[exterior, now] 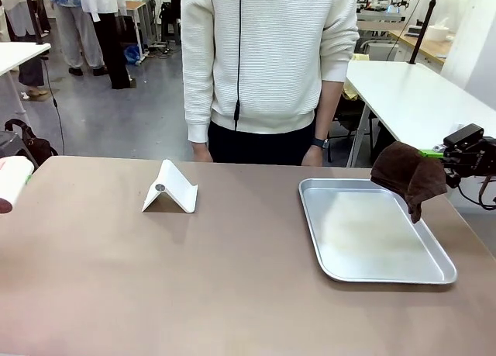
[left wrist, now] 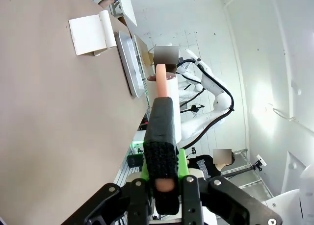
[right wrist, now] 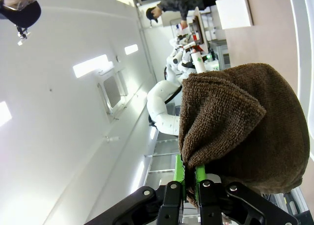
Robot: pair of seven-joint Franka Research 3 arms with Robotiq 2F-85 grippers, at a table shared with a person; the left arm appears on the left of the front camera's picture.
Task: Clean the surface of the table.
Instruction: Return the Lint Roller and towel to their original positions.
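Note:
The brownish-taupe table stretches across the front view and fills the left side of the left wrist view. At its right edge my right gripper is shut on a dark brown cloth that hangs over the far right corner of a silver tray. The right wrist view shows the cloth bunched between the green pads of that gripper. My left gripper is shut on the pink handle of a white roller. The roller hovers at the table's left edge.
A white folded stand sits on the table left of centre, also seen from the left wrist. A person in a white sweater stands at the far edge, hands hanging by it. White-topped tables stand behind at the right.

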